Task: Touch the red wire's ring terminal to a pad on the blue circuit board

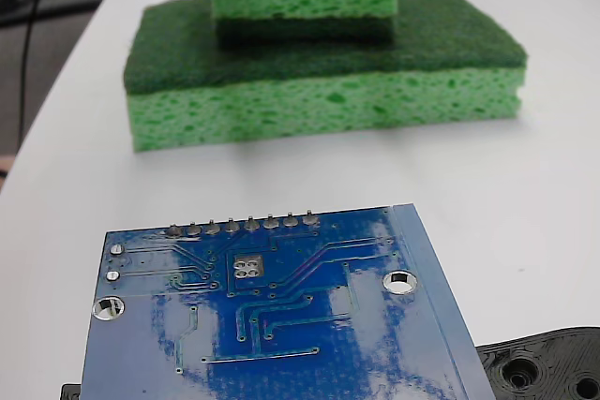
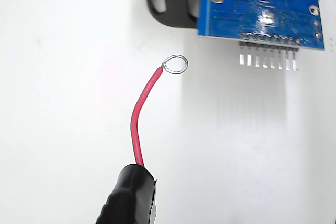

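ring terminal: off the blue circuit board, which sits toward 2 o'clock
approach: slow, ring flat onto pad
hand: partly seen, holding the red wire

The blue circuit board lies before two stacked green sponges.

No text, label, brand, number or sign can be read in either view. The blue circuit board carries only fine traces, a row of grey solder points and silver-rimmed holes in the fixed view; any printing on it is too small or blurred to make out. In the wrist view the same board likewise shows no legible marking. The black plastic piece just beside the board bears no lettering that can be told.
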{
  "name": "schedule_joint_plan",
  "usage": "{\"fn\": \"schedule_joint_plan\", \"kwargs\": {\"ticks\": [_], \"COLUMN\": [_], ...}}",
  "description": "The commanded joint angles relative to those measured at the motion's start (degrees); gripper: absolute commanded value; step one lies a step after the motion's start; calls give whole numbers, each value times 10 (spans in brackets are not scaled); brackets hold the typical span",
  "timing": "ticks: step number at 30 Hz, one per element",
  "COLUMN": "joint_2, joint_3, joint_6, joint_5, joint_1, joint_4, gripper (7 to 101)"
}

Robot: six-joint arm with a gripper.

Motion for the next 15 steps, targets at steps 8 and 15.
{"fn": "schedule_joint_plan", "kwargs": {"ticks": [8, 15], "joint_2": [200, 337], "joint_3": [142, 218], "joint_6": [42, 72], "joint_5": [56, 121], "joint_1": [-84, -156], "joint_4": [-16, 27], "gripper": [1003, 1003]}}
